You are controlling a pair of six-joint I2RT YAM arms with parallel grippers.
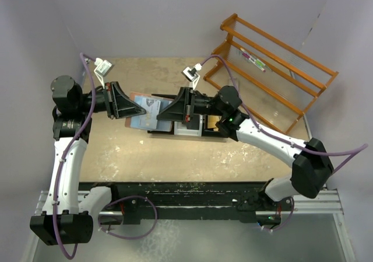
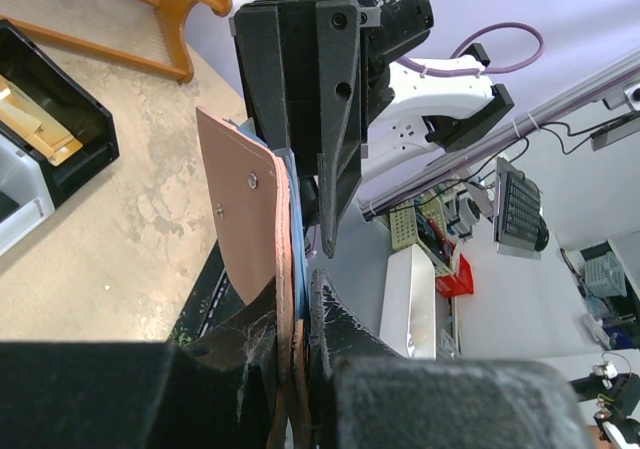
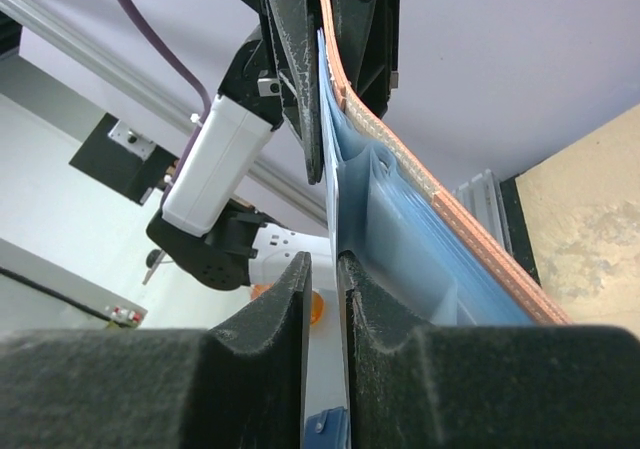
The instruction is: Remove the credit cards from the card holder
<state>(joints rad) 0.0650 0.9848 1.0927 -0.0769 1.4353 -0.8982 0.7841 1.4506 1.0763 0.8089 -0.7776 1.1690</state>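
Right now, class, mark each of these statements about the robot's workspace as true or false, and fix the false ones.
1. The card holder lies inside the black tray. False: it hangs in the air between the left end effector and the right end effector.
2. The left end effector is clamped on the card holder. True.
3. The black tray holds nothing. False: tan paper pieces lie in it.
4. An orange wooden rack stands on the robot's right side. True.

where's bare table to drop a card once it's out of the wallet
Widest bare patch: the near table, bordered by the bins and the base rail. A narrower strip runs along the back wall. Crowded: the middle, where left gripper and right gripper meet at the card holder, and the wooden rack corner.
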